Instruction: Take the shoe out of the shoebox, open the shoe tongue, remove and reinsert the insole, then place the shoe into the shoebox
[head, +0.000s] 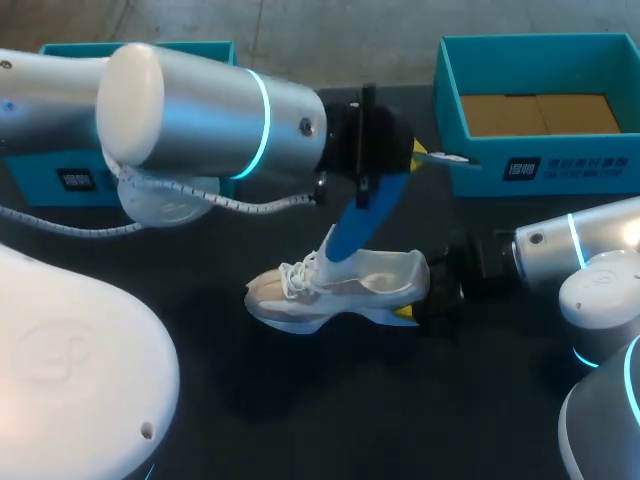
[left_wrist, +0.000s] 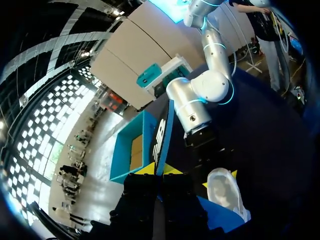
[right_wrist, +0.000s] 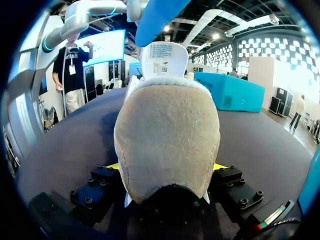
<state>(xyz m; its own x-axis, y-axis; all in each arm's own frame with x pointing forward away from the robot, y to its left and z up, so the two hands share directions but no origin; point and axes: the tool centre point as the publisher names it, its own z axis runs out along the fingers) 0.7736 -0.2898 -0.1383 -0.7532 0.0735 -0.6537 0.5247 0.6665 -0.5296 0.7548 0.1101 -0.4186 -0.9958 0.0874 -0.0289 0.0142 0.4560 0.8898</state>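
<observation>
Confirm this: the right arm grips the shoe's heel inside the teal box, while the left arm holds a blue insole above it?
Not in the box: the head view shows the shoe standing on the black table, apart from the teal shoebox. The right gripper grips its heel; the left gripper holds the blue insole above it.

Right gripper (right_wrist: 165, 167) clamping shoe (right_wrist: 167, 135) heel, blue insole (right_wrist: 161, 17) angled above

White shoe (head: 345, 287) upright — blue insole (head: 366, 214) held above.
</observation>
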